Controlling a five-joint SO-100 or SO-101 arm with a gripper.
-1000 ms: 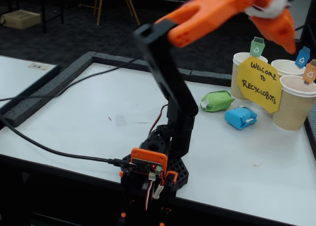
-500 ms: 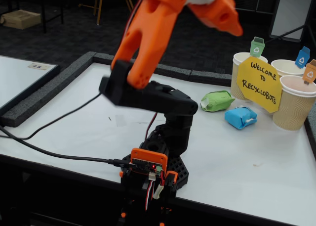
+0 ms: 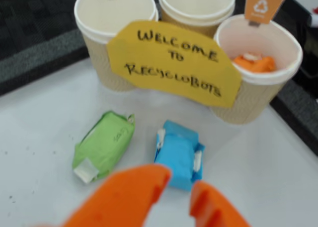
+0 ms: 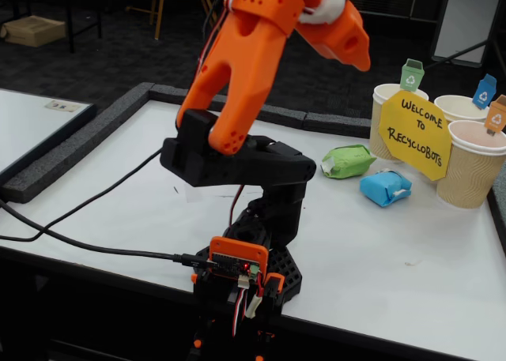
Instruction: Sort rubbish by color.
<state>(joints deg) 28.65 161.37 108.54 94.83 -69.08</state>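
Fingers (image 3: 180, 187) stand slightly parted and empty in the wrist view, raised above the counter (image 3: 44, 127) with nothing between them; in the fixed view the arm (image 4: 237, 84) is folded back and held high, well apart from the rubbish. Note that the orange lump (image 3: 254, 63) already lies inside the cup (image 3: 271, 95) that carries the orange tag (image 3: 263, 3), so two pieces remain on the counter. The blue lump (image 3: 179, 153) lies just ahead of the fingers and below the yellow sign (image 3: 171, 63); the green lump (image 3: 103, 146) lies to its left in the wrist view, near it but not touching. Judge the blue lump the likelier next pick, since it sits nearly on the fingers' line. Widen the fingers before you descend, as the present gap looks narrower than the lump. Centre the gap over the lump's short side, come down vertically, and close only once both fingers straddle it. Keep clear of the sign and the cup rims during the descent, as they stand close behind the lump. Lift straight up before swinging toward the cup with the blue tag (image 4: 485, 91).
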